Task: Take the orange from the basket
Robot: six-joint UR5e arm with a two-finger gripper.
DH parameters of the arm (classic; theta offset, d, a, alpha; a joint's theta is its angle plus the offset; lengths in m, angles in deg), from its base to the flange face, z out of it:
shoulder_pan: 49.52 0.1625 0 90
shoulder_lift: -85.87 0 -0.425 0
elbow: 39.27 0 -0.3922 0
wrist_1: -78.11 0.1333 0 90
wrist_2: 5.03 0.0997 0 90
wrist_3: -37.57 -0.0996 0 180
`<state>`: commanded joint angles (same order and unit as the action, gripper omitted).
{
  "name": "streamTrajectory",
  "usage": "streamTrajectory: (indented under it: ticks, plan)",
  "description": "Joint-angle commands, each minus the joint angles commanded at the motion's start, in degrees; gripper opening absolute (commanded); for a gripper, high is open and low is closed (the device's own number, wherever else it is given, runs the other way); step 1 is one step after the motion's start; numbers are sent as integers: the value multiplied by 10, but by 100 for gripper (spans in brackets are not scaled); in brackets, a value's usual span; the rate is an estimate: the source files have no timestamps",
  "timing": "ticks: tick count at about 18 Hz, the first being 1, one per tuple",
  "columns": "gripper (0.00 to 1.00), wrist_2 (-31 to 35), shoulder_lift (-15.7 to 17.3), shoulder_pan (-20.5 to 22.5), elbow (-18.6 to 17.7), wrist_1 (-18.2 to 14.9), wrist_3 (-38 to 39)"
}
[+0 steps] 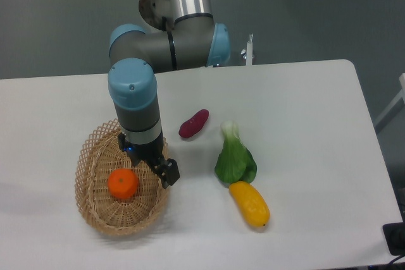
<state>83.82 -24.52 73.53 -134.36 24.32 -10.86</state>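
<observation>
I saw the orange [123, 184] lying in the basket [95, 140]. Tool [166, 173] hung over the basket's right rim, beside the orange; couldn't tell if its jaws were parted.

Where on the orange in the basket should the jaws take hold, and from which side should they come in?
Probably grip the orange across its round middle, coming straight down from above. It lies low inside the basket, whose woven rim blocks a sideways approach. The gripper hangs just beside it, over the basket's right rim.
</observation>
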Motion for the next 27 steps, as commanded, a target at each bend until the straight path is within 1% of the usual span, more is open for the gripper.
streamTrajectory:
  ticks: [1, 17, 18, 19, 22, 23, 25, 27]
  plan:
    - [100, 0, 1, 1, -8, 4, -1]
    - [100, 0, -1, -4, -12, 4, 8]
    - [100, -1, -3, -8, -13, 3, 9]
    - [100, 4, -7, -24, -14, -2, 10]
    - [100, 4, -11, -31, -24, -1, 30]
    - [100, 5, -20, -40, -25, 1, 46]
    - [100, 5, -29, -49, -26, 4, 51]
    - [100, 5, -42, -61, -23, 7, 87]
